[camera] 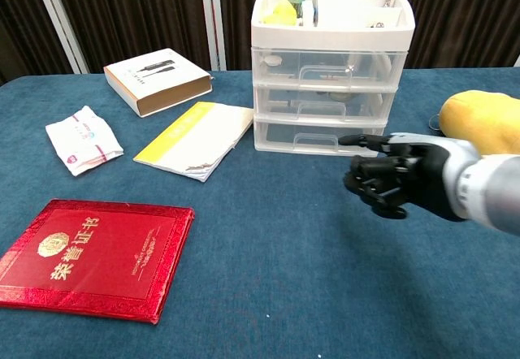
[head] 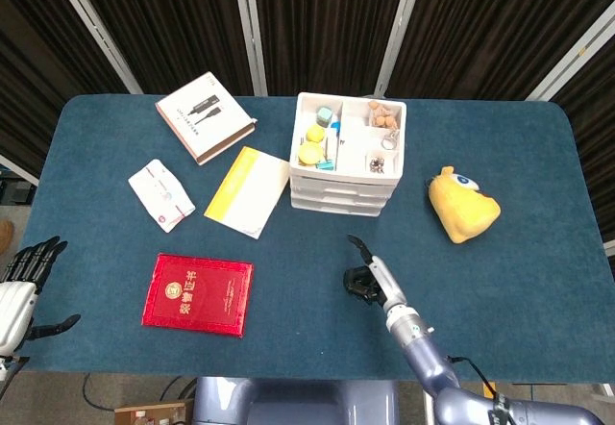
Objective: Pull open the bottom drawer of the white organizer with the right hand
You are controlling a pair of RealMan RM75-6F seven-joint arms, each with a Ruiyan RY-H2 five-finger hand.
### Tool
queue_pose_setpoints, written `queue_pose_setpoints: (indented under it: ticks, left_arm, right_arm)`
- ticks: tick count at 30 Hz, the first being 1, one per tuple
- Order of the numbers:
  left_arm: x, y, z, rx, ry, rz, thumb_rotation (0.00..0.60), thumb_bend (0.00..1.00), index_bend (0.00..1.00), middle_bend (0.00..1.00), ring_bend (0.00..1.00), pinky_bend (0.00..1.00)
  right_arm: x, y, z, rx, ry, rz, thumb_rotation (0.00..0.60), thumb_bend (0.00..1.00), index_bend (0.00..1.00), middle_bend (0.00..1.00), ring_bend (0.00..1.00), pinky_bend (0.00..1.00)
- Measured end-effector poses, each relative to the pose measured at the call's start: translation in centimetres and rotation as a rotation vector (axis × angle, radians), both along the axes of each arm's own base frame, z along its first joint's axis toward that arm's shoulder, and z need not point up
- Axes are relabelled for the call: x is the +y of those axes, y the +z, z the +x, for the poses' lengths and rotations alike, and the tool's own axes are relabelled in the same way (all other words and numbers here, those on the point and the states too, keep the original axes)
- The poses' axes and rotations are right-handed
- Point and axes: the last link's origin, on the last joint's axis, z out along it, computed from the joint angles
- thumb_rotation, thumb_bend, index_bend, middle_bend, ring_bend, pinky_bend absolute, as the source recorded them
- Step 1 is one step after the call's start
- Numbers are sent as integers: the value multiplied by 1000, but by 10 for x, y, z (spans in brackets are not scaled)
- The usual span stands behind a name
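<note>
The white organizer (head: 347, 154) (camera: 329, 65) stands at the table's back middle, its top tray full of small items. All three clear drawers look closed; the bottom drawer (camera: 317, 136) (head: 332, 204) has a handle at its front. My right hand (camera: 400, 175) (head: 368, 277) hovers in front of the organizer, a little right of the bottom drawer's handle, one finger stretched toward it and the others curled in. It holds nothing and touches nothing. My left hand (head: 19, 287) rests open at the table's near left corner.
A yellow plush toy (head: 461, 204) (camera: 486, 125) lies right of the organizer. A yellow-and-white booklet (head: 248, 190), a tissue pack (head: 160, 194), a boxed item (head: 204, 115) and a red certificate folder (head: 198, 293) lie to the left.
</note>
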Motion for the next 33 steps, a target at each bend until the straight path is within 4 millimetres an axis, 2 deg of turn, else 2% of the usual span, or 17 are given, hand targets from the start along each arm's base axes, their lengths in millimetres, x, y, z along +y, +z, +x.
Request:
queue_pose_setpoints:
  ticks: [3, 10, 25, 33]
  left_arm:
    - [1, 0, 0, 6, -5, 0, 600, 7, 0, 0, 0, 0]
    - [3, 0, 0, 5, -7, 2, 600, 6, 0, 0, 0, 0]
    - [7, -1, -2, -20, 20, -11, 600, 6, 0, 0, 0, 0]
    - [8, -1, -2, -33, 25, -17, 600, 6, 0, 0, 0, 0]
  right_arm:
    - [-13, -13, 6, -25, -34, 15, 600, 790, 0, 791, 809, 907]
    - [-35, -38, 6, -62, -124, 38, 600, 791, 0, 791, 809, 906]
    - [-72, -61, 8, -148, -252, 37, 600, 800, 0, 791, 809, 907]
    - [-81, -70, 9, -179, -292, 47, 600, 815, 76, 791, 809, 906]
